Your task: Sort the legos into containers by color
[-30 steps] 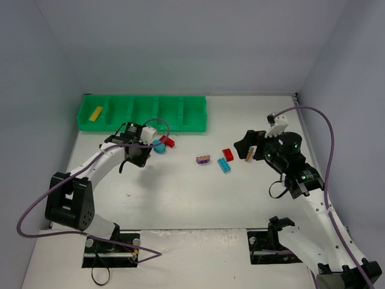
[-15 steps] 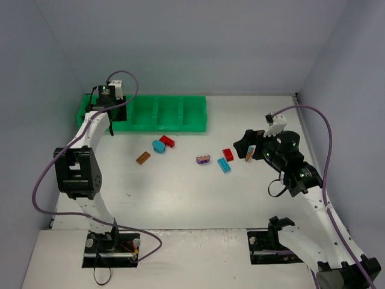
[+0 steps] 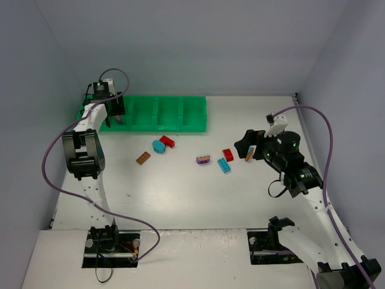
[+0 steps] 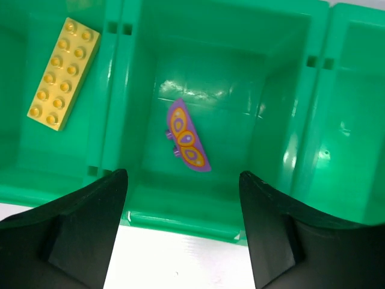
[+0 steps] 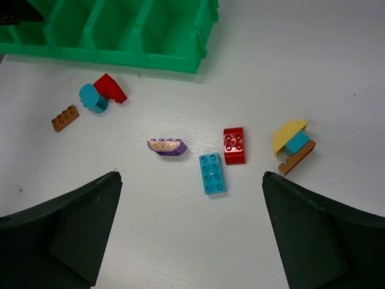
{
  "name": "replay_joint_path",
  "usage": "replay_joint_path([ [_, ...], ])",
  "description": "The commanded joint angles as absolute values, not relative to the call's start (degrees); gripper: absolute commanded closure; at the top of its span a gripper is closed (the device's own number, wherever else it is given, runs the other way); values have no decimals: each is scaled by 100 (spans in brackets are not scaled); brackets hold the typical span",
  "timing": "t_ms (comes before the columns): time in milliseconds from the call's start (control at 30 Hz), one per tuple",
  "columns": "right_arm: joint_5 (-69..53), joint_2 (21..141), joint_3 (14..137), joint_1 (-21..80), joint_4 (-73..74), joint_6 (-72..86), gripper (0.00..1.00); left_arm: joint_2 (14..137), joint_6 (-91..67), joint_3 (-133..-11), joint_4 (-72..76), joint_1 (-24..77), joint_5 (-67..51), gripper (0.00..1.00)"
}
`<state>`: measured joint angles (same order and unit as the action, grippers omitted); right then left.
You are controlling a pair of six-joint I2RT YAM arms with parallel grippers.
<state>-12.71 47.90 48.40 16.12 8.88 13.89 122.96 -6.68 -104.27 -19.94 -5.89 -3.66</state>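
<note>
Left wrist view is showing the left tool (image 4: 183,188) hovering over the green tray (image 4: 283,138) with its fingers spread and nothing between them. A purple piece (image 4: 188,137) with an orange pattern is lying flat on the floor of the compartment right below. A yellow brick (image 4: 63,73) is lying in the compartment next to it.

The right tool (image 5: 190,180) is hanging wide open above the desk (image 5: 301,60), gripping nothing. Under it the unsorted pieces are lying well apart from the tray: a curved purple piece (image 5: 166,146), a blue brick (image 5: 212,173) just beside a red brick (image 5: 234,145), and a small heap (image 5: 293,146) of yellow, blue and brown parts. Nearer the tray a red wedge (image 5: 110,88) is touching a round blue piece (image 5: 91,97), with a brown brick (image 5: 65,118) close by.

These pieces are probably behaving as light, hard, smooth plastic. They are not likely to crush, but they may be sliding or twisting under a crooked pinch. Gripping across the two long flat sides is looking safest. The curved purple piece is offering poor hold on its rounded face.

Touching neighbours are leaving little room for a finger, so one piece may be getting nudged. Whether the heap's parts are joined, I cannot tell.
</note>
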Motion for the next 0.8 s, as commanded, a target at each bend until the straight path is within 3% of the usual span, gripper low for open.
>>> replay_joint_path([
  [0, -1116, 4790, 4922, 1617, 624, 1406, 0, 11691, -721, -10574, -1854, -571, -615, 30],
  [233, -1037, 4887, 4966, 1617, 624, 1318, 0, 10092, -519, -8792, -1942, -238, -1151, 30],
  [433, -1028, 4948, 4957, 1617, 624, 1275, 0, 9089, -361, -7305, -2294, 658, -1134, 30],
  [767, -1081, 4922, 4940, 1617, 607, 1266, 0, 9896, -18, -6934, -2627, 1257, -1011, 30],
])
